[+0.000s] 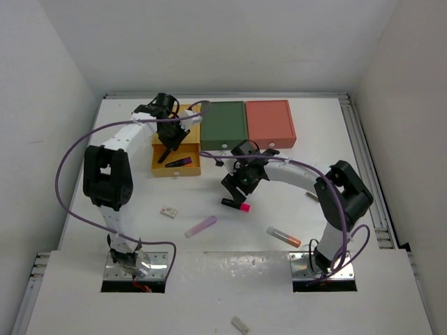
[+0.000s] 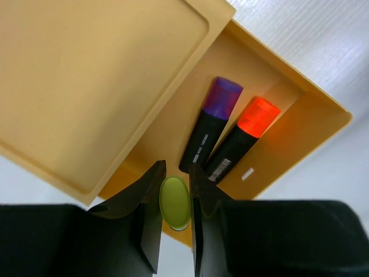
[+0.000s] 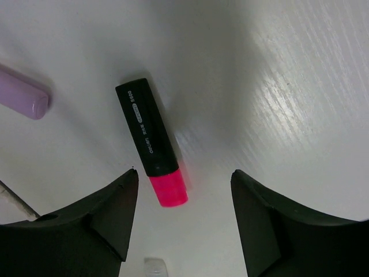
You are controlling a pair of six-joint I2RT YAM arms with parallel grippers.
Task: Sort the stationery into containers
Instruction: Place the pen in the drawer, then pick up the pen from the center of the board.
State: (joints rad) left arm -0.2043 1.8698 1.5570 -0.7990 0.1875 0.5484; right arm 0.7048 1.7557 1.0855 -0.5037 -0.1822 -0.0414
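We've got the left hand [image 2: 176, 179] pinching the yellow-capped marker [image 2: 174, 205] right above the open mustard drawer [image 2: 288, 133], ready to drop it beside the purple marker [image 2: 210, 124] and orange marker [image 2: 245, 135]. The right hand [image 3: 183, 176] is spread wide, with the pink-capped marker [image 3: 147, 135] on the table [image 3: 288, 86] between its fingers, lined up for grabbing.

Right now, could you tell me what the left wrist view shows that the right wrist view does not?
Only the left wrist view: the left gripper shut on a yellow-green cap over the open mustard drawer, where a purple-capped marker and an orange-capped marker lie side by side.
Only the right wrist view: the right gripper open over a pink-capped marker lying on the table, with a lilac stick at the left edge.
Both: the white table surface.
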